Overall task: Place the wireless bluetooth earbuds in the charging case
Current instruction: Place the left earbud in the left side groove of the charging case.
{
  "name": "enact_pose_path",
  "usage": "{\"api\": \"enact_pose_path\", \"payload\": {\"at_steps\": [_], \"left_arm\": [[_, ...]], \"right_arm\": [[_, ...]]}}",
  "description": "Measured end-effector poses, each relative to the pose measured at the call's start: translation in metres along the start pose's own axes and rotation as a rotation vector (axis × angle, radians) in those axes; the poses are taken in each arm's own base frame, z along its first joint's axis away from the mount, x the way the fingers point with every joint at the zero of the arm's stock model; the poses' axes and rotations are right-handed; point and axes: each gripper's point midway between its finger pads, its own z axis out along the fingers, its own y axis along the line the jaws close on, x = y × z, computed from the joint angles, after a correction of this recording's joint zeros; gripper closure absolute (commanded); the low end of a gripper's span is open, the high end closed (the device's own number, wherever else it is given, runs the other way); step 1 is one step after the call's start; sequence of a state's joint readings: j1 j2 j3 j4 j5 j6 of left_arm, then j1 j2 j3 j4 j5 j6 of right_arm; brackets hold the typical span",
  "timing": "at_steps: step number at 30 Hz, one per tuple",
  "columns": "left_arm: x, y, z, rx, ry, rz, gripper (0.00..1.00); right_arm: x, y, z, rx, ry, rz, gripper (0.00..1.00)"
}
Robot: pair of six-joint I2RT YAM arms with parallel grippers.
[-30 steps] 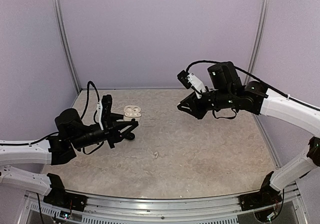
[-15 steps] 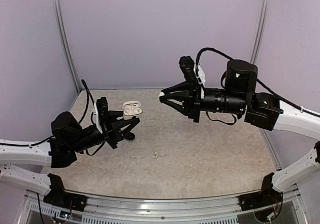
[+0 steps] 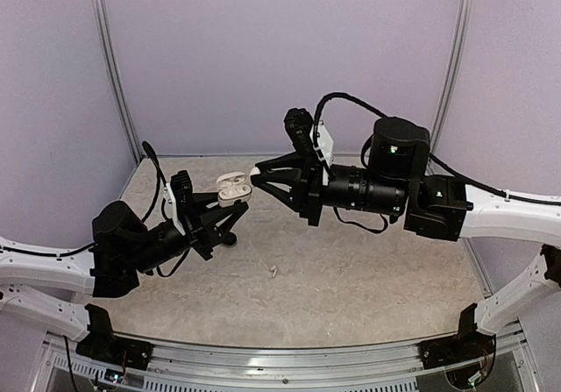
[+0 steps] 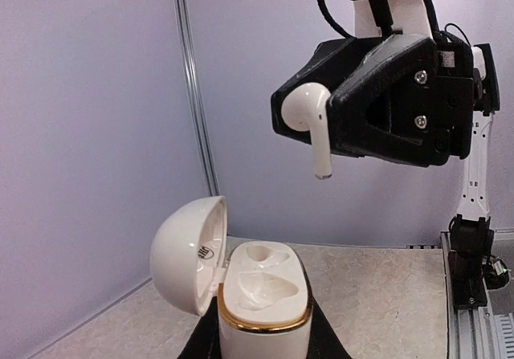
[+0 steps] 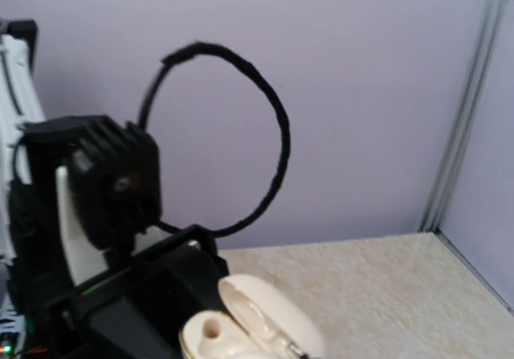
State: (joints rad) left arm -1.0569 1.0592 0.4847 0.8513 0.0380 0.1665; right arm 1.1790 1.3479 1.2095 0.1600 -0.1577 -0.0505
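Lilac walls, mottled beige table point(image 3: 368, 269) well below both claws. Left claw point(image 3: 230, 206) clamped on white case point(image 4: 261, 311), upright, lid point(image 4: 189, 250) swung back. Right claw point(image 4: 315, 106) pinched narrow on white earbud point(image 4: 310, 126), stem down, above the case, apart. Line stem over one of the sockets point(image 4: 259, 288), lower slowly, let go only once seated. Two claws, one case, two empty sockets, one gripped earbud, one white speck point(image 3: 273, 272) on table, perhaps another.

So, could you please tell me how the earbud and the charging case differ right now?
The earbud is far smaller than the charging case. The right tool pinches the earbud by its head, stem sticking out; the left tool holds the case by its base, lid open. The earbud is outside the case, whose two wells look empty. Both are glossy white.
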Motion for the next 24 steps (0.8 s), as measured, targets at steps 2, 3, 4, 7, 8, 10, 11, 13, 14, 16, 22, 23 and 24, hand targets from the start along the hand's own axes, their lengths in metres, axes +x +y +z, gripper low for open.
{"api": "enact_pose_path", "payload": {"at_steps": [2,3,4,7,8,10,11,13,14,16,22,23,24], "left_arm": [[0.003,0.002,0.002,-0.016,0.007,-0.002,1.00],[0.005,0.003,0.002,-0.026,0.008,-0.002,1.00],[0.006,0.003,0.003,-0.033,0.010,-0.003,1.00],[0.009,0.005,0.005,-0.050,0.014,-0.005,1.00],[0.010,0.005,0.005,-0.055,0.015,-0.005,1.00],[0.009,0.006,0.005,-0.064,0.012,-0.006,1.00],[0.008,0.007,0.005,-0.070,0.008,-0.006,1.00],[0.006,0.010,0.005,-0.083,0.000,-0.007,1.00],[0.005,0.011,0.005,-0.088,-0.005,-0.008,1.00],[0.003,0.012,0.005,-0.099,-0.014,-0.010,1.00],[-0.002,0.015,0.005,-0.118,-0.032,-0.012,1.00],[-0.001,0.015,0.005,-0.121,-0.032,-0.012,1.00],[-0.001,0.016,0.005,-0.124,-0.033,-0.013,1.00]], "right_arm": [[0.005,-0.003,0.005,0.016,0.010,0.006,0.83],[0.007,-0.004,0.008,0.022,0.014,0.010,0.83],[0.009,-0.005,0.011,0.029,0.016,0.015,0.83],[0.011,-0.008,0.017,0.041,0.019,0.026,0.83],[0.011,-0.008,0.018,0.042,0.018,0.028,0.83],[0.010,-0.009,0.021,0.046,0.011,0.043,0.83],[0.009,-0.009,0.021,0.048,0.007,0.049,0.83],[0.008,-0.010,0.023,0.054,-0.001,0.065,0.83],[0.008,-0.011,0.024,0.056,-0.002,0.071,0.83],[0.010,-0.012,0.028,0.060,-0.002,0.087,0.83],[0.016,-0.010,0.038,0.055,0.004,0.120,0.83],[0.016,-0.010,0.039,0.053,0.003,0.122,0.83],[0.015,-0.009,0.040,0.053,0.002,0.123,0.83]]}}
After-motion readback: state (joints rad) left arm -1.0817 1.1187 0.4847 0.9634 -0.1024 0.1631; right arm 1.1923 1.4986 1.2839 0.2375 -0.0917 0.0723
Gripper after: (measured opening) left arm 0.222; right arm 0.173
